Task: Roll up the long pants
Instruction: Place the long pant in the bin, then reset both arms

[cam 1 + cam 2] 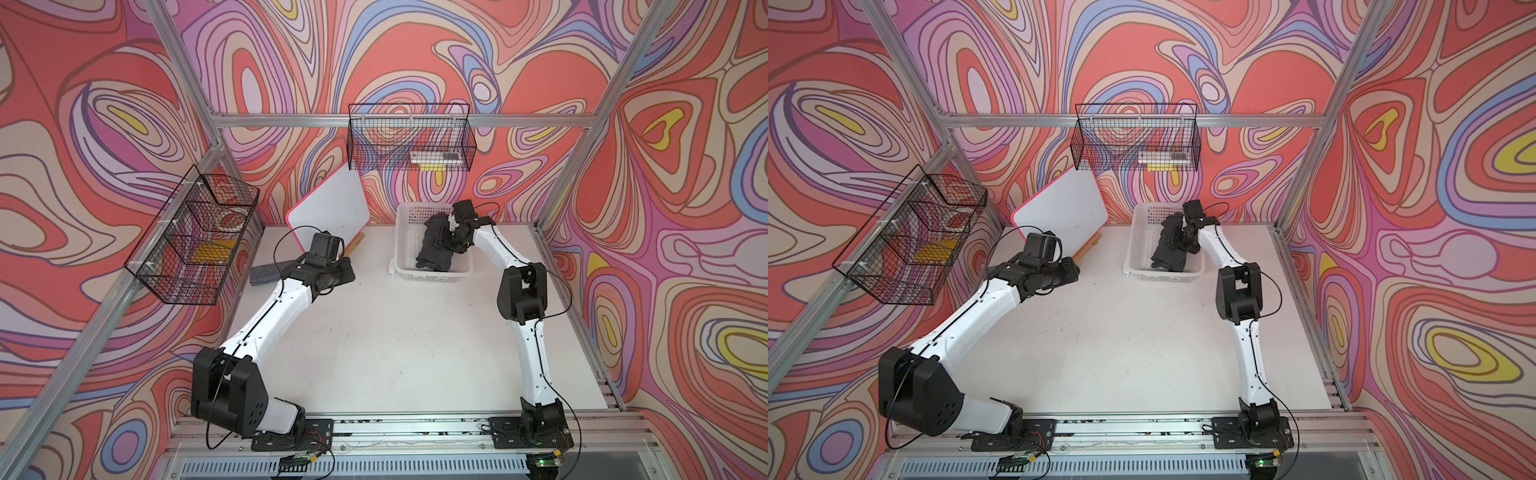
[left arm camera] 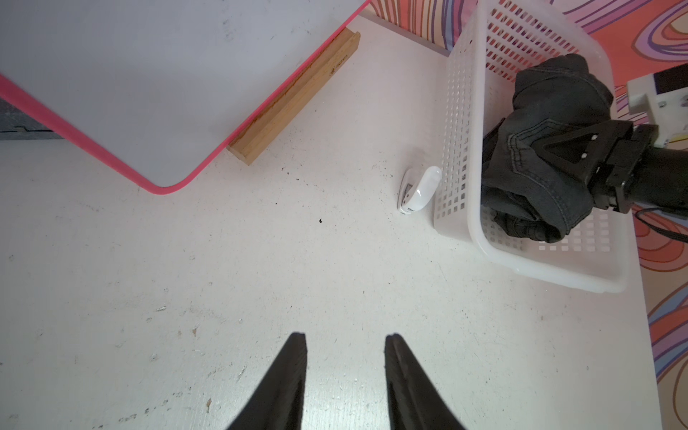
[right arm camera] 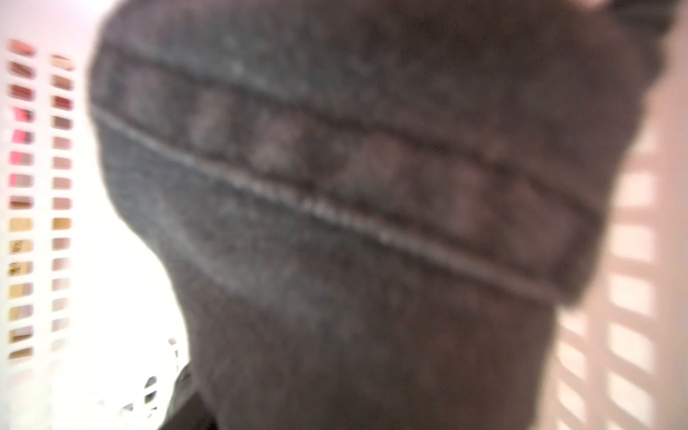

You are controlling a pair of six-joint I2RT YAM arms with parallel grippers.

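We find the long pants [image 1: 432, 249] bundled in the white basket [image 1: 402, 239], long axis running front to back. The right hand [image 1: 448, 235] lies against the bundle's flank; whether it grips, we cannot tell. The left hand [image 2: 345, 346], well apart, stands part-open and empty.

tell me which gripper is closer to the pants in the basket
Right. The right gripper is in the white basket, right against the pants. The left gripper hangs over the table, well away from the basket, nearer the whiteboard.
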